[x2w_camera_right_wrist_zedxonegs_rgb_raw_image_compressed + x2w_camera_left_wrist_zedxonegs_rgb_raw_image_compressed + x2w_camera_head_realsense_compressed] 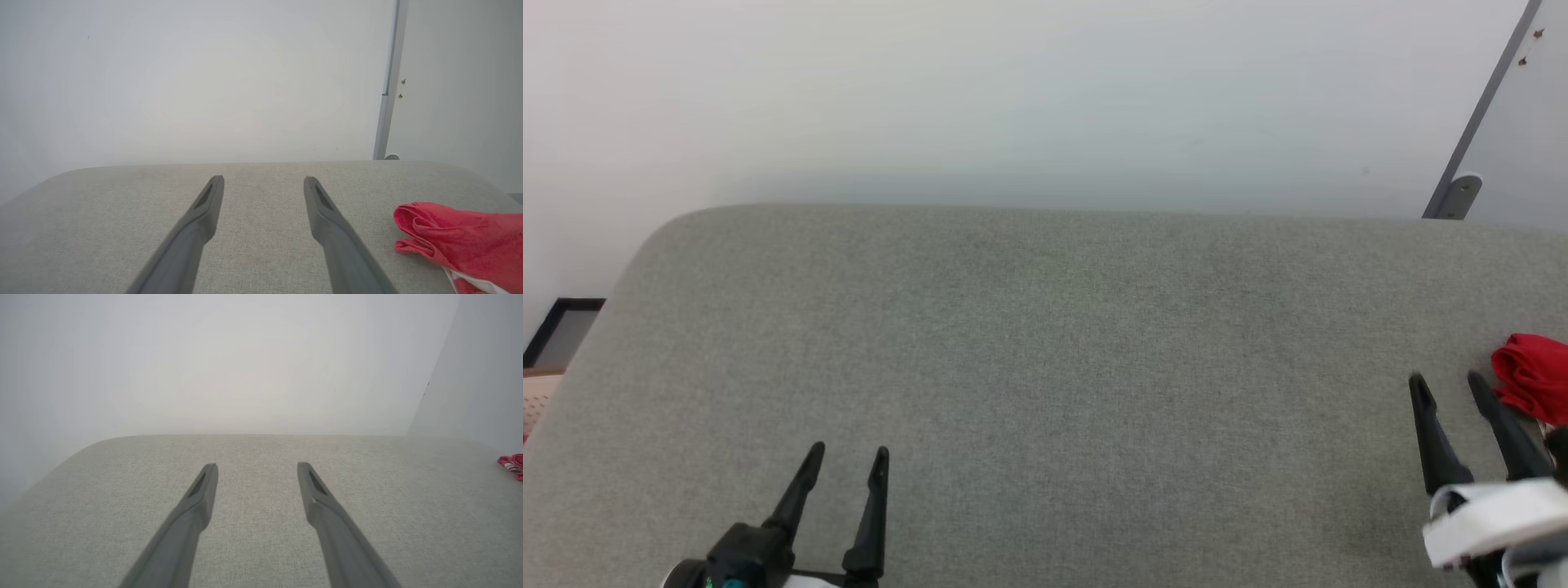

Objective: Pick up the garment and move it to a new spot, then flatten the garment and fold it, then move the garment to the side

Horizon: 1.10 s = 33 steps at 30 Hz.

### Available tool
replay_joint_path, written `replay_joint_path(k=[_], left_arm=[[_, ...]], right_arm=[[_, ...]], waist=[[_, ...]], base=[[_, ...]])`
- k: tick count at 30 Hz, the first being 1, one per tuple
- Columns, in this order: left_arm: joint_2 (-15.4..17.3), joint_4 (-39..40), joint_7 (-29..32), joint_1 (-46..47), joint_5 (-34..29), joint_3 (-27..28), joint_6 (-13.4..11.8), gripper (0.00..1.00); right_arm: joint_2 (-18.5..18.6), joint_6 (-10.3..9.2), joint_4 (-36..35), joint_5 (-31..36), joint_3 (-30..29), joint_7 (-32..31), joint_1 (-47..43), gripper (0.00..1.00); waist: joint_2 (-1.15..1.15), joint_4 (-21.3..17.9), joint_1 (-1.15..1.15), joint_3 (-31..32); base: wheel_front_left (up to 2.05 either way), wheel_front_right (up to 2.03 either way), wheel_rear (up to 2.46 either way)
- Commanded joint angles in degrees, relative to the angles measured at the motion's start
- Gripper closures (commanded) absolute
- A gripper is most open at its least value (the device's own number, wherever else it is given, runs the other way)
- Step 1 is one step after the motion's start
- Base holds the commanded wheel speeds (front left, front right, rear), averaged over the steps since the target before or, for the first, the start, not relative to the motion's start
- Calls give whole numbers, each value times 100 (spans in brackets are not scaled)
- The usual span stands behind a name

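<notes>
Over at the grey woven worktop's (1045, 327) right edge the garment (1534, 376) lies bunched in soft red folds, axis unclear, beside the right tool (1445, 379); that and the left tool (849, 450) gape wide

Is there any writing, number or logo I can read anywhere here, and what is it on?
No text can be read anywhere.
garment: bunched up, with red cloth and a bit of white trim showing, but no letters or numbers.
grey surface: plain, no print.
wall: blank, no sign.
left gripper and right gripper: no label or brand to be seen.
</notes>
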<state>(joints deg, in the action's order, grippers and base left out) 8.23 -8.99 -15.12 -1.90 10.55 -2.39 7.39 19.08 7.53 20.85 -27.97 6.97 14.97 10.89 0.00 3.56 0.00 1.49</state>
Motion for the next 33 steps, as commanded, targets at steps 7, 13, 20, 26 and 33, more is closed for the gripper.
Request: replay_joint_path(k=[7,13,20,26,33], left_arm=[[-75,416,4,-373,32,57,15,0],[-108,711,4,-583,53,94,15,0],[-68,835,4,-685,106,146,15,0],[-88,811,4,-707,103,158,15,0],[-111,791,4,-698,109,184,15,0]], right_arm=[[-312,-10,-910,167,-520,-123,-886,0],[-522,-10,-1619,294,-844,-326,-1354,0],[-768,-10,-2241,449,-1126,-526,-1725,0],[-885,-10,-2481,543,-1199,-618,-1826,0],[-969,-10,-2596,563,-1265,-663,-1866,0]], waist=[[0,-6,0,46],[0,10,0,4],[0,52,0,-28],[0,43,0,-17],[0,64,0,-9]], base=[[0,0,0],[0,0,0],[0,0,0],[0,0,0],[0,0,0]])
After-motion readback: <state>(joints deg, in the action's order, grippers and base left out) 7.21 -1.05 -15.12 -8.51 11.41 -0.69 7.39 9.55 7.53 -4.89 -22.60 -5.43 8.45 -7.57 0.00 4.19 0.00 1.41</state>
